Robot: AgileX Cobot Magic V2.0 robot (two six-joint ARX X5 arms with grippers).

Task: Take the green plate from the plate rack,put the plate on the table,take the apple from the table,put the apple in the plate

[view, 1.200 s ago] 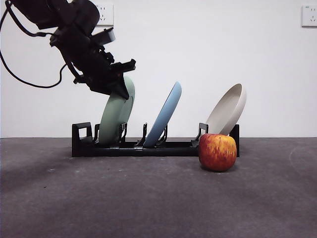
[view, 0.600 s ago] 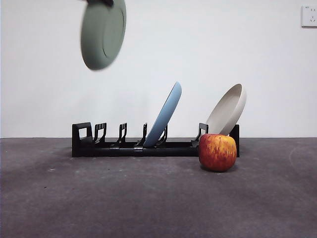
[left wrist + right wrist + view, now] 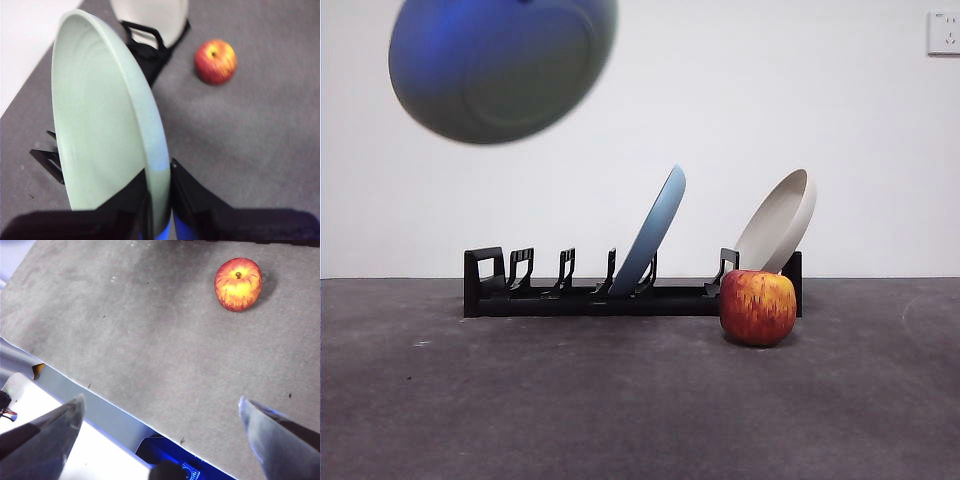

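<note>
The green plate [image 3: 500,65] hangs high at the upper left of the front view, blurred and clear of the plate rack [image 3: 580,300]. In the left wrist view my left gripper [image 3: 159,200] is shut on the rim of the green plate [image 3: 100,125], one jaw on each face. The arm itself is above the front view's top edge. The apple [image 3: 758,307] rests on the table [image 3: 620,420] just before the rack's right end. My right gripper [image 3: 160,401] stands open over the table's near edge, well away from the apple [image 3: 238,284].
A light blue plate [image 3: 650,232] leans in the rack's middle slots and a cream-white plate [image 3: 778,222] leans at its right end. The rack's left slots hold nothing. A wall socket [image 3: 944,30] sits at the top right.
The green plate has been lifted out of the rack's left slots and carried up. Since half a second ago it has swung to face the camera more and looks larger. The apple stays put.
</note>
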